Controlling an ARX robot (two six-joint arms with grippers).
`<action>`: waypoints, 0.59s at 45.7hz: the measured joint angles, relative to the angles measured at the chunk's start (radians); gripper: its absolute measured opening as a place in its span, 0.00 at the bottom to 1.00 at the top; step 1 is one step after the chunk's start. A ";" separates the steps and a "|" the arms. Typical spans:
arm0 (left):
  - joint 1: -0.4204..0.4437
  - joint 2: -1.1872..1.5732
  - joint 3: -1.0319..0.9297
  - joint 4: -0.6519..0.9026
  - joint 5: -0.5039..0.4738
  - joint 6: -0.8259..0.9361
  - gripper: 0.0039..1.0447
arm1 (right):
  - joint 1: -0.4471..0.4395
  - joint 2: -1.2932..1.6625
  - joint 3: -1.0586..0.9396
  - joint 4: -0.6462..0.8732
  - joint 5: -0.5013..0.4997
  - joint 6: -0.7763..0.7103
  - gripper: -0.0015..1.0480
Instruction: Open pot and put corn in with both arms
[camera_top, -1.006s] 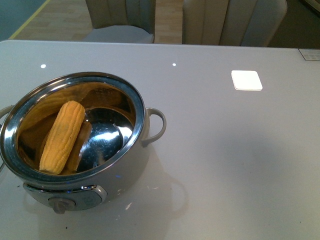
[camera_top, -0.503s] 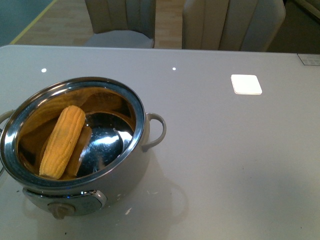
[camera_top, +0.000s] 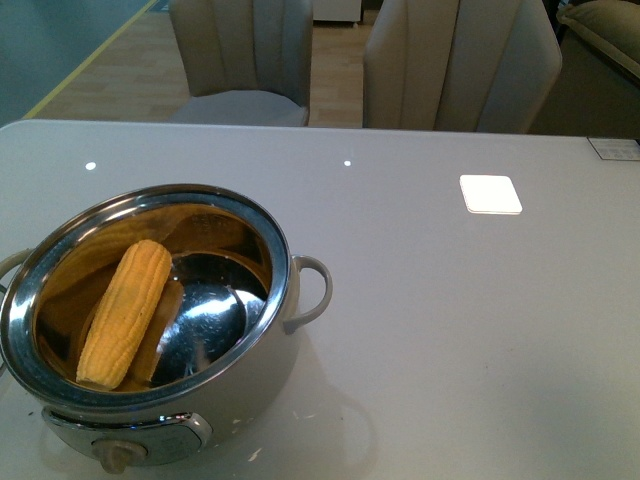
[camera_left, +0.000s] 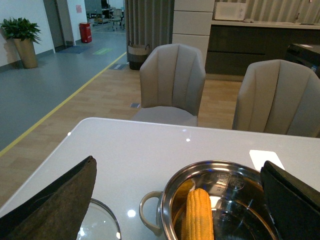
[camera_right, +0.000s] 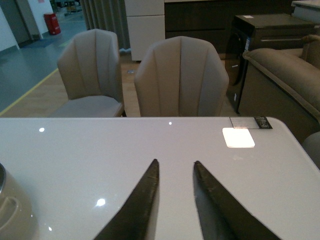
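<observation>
The pot (camera_top: 283, 262) stands open at the table's front left, its beige dial facing me. The corn (camera_top: 125, 312) lies inside, leaning against the left of the steel wall. Neither arm shows in the front view. In the left wrist view my left gripper (camera_left: 178, 162) is held open and level, short of the pot (camera_left: 167, 200), its black fingers (camera_left: 60, 200) wide apart on either side of it and of the corn (camera_left: 199, 215). My right gripper (camera_right: 176, 162) is shut and holds nothing, over bare table to the right of the pot (camera_right: 12, 215).
A glass lid (camera_left: 100, 222) lies flat on the table beside the pot's handle. A white square (camera_top: 490, 193) sits at the table's back right. Two beige chairs (camera_top: 240, 50) (camera_top: 460, 60) stand behind the far edge. A sofa (camera_right: 285, 75) is off to the right.
The front view has tipped upward, so the pot and table sit lower in the picture and more of the chairs shows. The corn lies as before in the pot.
</observation>
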 joint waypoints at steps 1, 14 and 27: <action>0.000 0.000 0.000 0.000 0.000 0.000 0.94 | 0.000 -0.007 -0.002 -0.003 0.000 -0.002 0.06; 0.000 0.000 0.000 0.000 0.000 0.000 0.94 | 0.000 -0.086 -0.040 -0.035 -0.001 -0.009 0.02; 0.000 0.000 0.000 0.000 0.000 0.000 0.94 | -0.001 -0.232 -0.040 -0.198 -0.003 -0.010 0.02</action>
